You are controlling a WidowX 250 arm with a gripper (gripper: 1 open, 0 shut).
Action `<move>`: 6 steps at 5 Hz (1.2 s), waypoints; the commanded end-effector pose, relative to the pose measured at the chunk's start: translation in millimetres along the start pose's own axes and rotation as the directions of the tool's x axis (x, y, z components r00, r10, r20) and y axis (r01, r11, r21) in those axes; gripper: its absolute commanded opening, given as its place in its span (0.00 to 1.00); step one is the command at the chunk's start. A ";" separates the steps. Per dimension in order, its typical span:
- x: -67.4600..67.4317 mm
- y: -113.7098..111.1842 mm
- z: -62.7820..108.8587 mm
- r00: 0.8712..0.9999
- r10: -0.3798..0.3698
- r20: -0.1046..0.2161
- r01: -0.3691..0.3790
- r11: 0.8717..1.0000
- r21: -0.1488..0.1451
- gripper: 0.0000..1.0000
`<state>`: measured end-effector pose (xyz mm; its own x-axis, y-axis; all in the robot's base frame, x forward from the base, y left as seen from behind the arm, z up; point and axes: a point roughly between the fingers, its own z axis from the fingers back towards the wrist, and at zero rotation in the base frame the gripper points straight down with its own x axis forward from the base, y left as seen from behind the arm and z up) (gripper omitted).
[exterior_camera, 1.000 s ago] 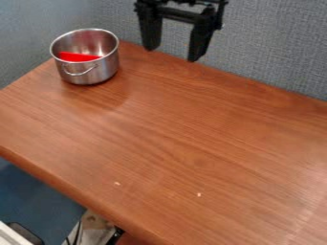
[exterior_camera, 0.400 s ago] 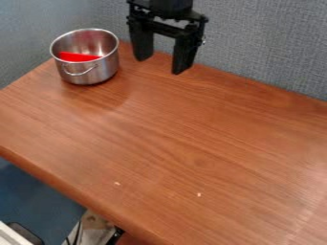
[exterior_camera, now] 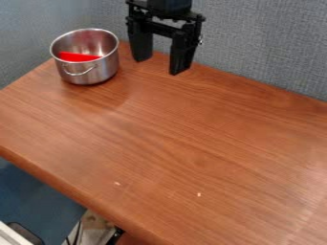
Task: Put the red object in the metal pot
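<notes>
Gripper sits left of where it was a second ago, closer to the pot, and looks rotated about its vertical axis; no visible change over the last fraction of a second. Its two black fingers are spread wide with nothing between them, pointing down at the back edge of the worktop.

Red object is already inside the metal pot, lying on the bottom toward the left wall; same spot as before. Shape hard to read at this resolution, looks flattish. Pot stands upright at the far left corner of the worktop, just beside the gripper, not touching it.

Pot: small, round, straight-sided, shiny steel, reflective rim. Worktop: reddish-brown wood grain, smooth and slightly glossy, a couple of pale specks near the front. Behind it a grey-blue textured wall. Below the front edge, dark blue floor.
</notes>
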<state>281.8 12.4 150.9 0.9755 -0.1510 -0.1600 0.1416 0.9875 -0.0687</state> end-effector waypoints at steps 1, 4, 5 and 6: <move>-10.6 -12.1 16.2 0.998 -0.050 0.038 0.050 0.999 -0.005 1.00; -21.3 -27.7 -6.3 0.993 0.087 0.082 -0.093 0.994 0.065 1.00; 2.9 -51.7 -19.2 0.963 0.223 0.149 -0.234 0.970 0.060 1.00; 13.4 -57.0 -21.8 0.945 0.283 0.163 -0.296 0.953 0.060 1.00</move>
<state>275.7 -44.2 119.0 0.9861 0.1540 -0.0629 -0.1511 0.9874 0.0479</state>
